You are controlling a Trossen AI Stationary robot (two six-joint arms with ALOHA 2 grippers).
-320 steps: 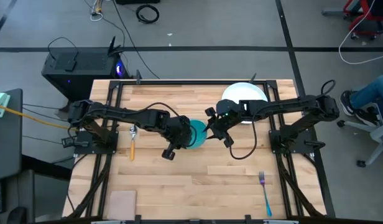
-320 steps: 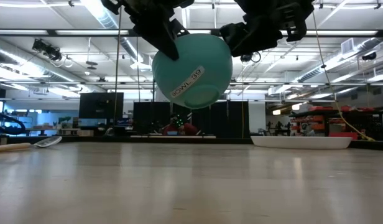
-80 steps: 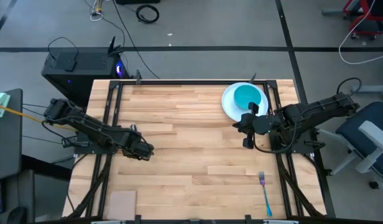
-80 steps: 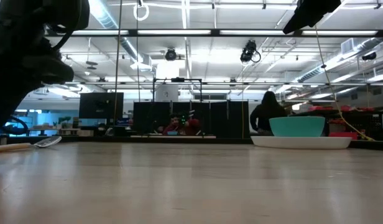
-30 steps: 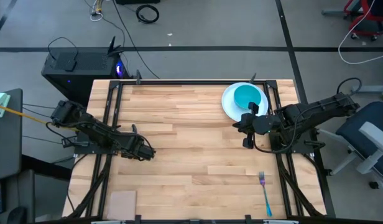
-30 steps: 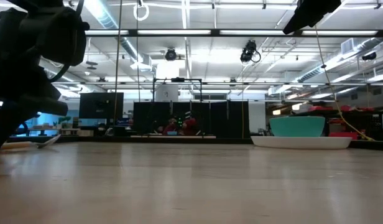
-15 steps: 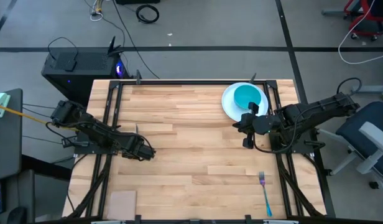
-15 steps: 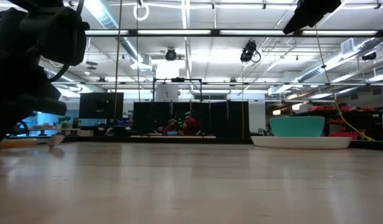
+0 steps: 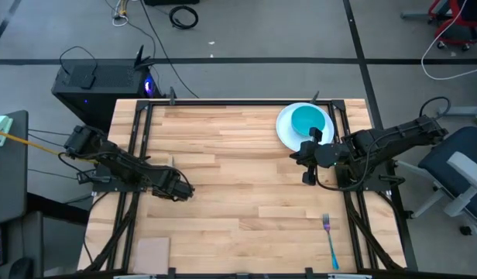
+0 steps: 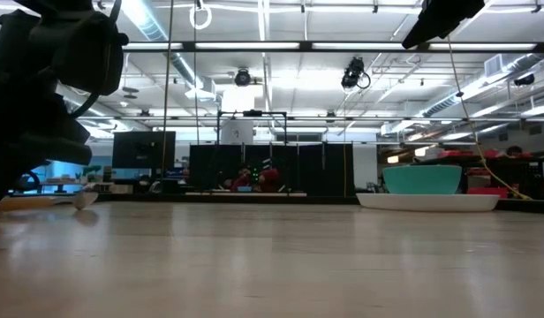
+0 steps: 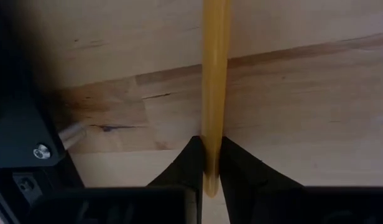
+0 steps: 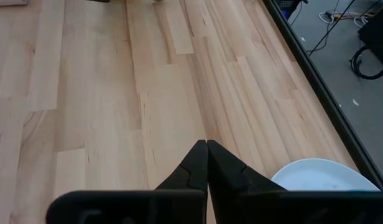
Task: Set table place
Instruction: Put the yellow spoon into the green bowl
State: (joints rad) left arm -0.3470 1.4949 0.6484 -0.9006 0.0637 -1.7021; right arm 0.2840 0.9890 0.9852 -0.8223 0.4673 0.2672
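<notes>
Since a second ago my left gripper [image 9: 176, 188] has barely shifted; it stays low at the left edge of the light wood-plank table [image 9: 238, 194], fingers [image 11: 190, 163] pinched on the orange-handled metal spoon [image 11: 215, 87]. The handle runs straight away from the fingers, gripped at its end. The round white plate [image 9: 285, 124] with the teal bowl [image 9: 308, 120] sits far right, well apart, so I judge a long carry across bare wood. My right gripper [image 9: 307, 164] waits closed near the plate. The blue-handled fork [image 9: 331, 240] lies near right, and a tan rectangular pad [image 9: 152, 251] near left.
</notes>
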